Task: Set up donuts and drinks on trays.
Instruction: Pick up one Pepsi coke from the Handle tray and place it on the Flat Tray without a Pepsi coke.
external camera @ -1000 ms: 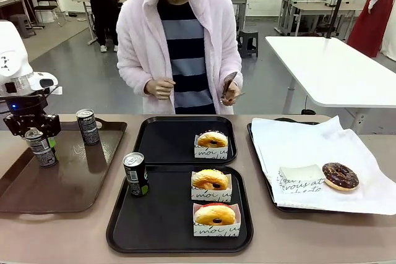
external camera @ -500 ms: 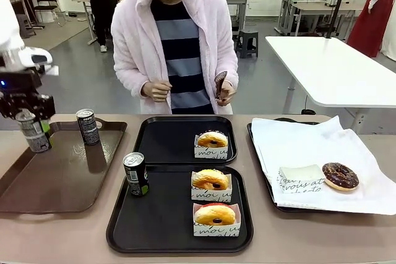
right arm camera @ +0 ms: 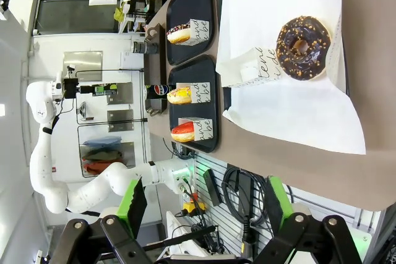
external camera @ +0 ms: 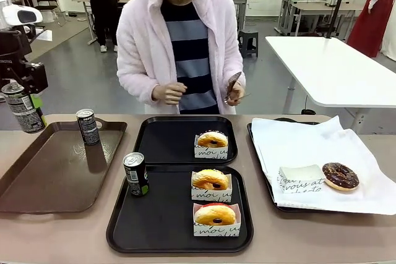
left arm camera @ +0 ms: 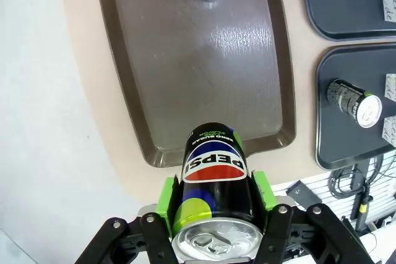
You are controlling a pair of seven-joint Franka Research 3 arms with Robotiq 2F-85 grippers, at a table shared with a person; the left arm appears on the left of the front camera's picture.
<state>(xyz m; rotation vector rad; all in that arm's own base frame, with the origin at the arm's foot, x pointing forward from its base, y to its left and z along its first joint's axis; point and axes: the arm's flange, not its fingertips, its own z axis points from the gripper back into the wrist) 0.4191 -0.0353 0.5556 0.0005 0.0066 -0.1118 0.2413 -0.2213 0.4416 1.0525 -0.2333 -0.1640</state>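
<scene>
Count: three cans, four donuts, two black trays.

The left tool (left arm camera: 213, 197) is closed partway on the first can (left arm camera: 213, 165), with its green pads (left arm camera: 166, 195) against both sides. It holds the can upright in the air above the desk (external camera: 309, 233).

Below and to this tool's right lies a brown tray (external camera: 55, 171). It carries the second can (external camera: 87, 126), upright at its far edge.

Further right, the near black tray (external camera: 161, 217) holds the third can (external camera: 135, 174) at its left rim, between the tool and two sleeved donuts (external camera: 210, 179). The far black tray (external camera: 167, 140) holds one sleeved donut (external camera: 212, 139).

Furthest from the tool, a paper-lined tray (external camera: 250, 133) bears a chocolate donut (external camera: 340, 175) beside an empty sleeve (external camera: 300, 177).

The right tool (right arm camera: 207, 205) stands wide open, holding nothing.

A person (external camera: 179, 47) stands across the desk, beyond the far black tray, with a dark utensil (external camera: 230, 83) in one hand.
</scene>
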